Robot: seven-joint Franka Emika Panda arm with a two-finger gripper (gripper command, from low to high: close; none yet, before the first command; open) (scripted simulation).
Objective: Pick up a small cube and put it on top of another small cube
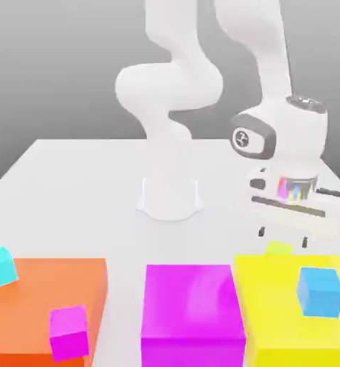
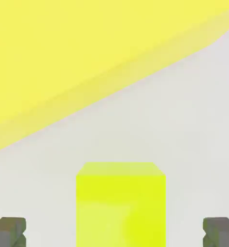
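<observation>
The white robot arm (image 1: 201, 79) bends down toward the front right part of the pale grey surface (image 1: 79, 179), and its pincer (image 1: 282, 235) hangs there with both dark fingertips (image 2: 9, 230) spread wide apart, released, gripping nothing. Right below it sits the small lime, yellow-green cube (image 1: 279, 248), resting on the surface just behind the back edge of the large yellow block (image 1: 295, 322). From the hand view that little cube (image 2: 120, 202) stands squarely between the two fingertips, with clear gaps on either side, so nothing is touching it. The big yellow block (image 2: 63, 58) sits just beyond the cube, a strip of bare surface between them.

Along the front edge of the surface, three big blocks line up: a large orange block (image 1: 51, 301) toward the front left corner, a large magenta block (image 1: 191, 315) in the middle, and the yellow one toward the front right corner. On top of the yellow block rests a small blue cube (image 1: 320, 291). A small magenta cube (image 1: 69, 333) lies on the orange block, tilted. A small cyan cube (image 1: 1, 267) sits at the orange block's back left corner, tilted too; whether it rests on the block or on the surface I cannot tell. The arm's round white base (image 1: 169, 197) stands mid-surface, well behind the blocks.
</observation>
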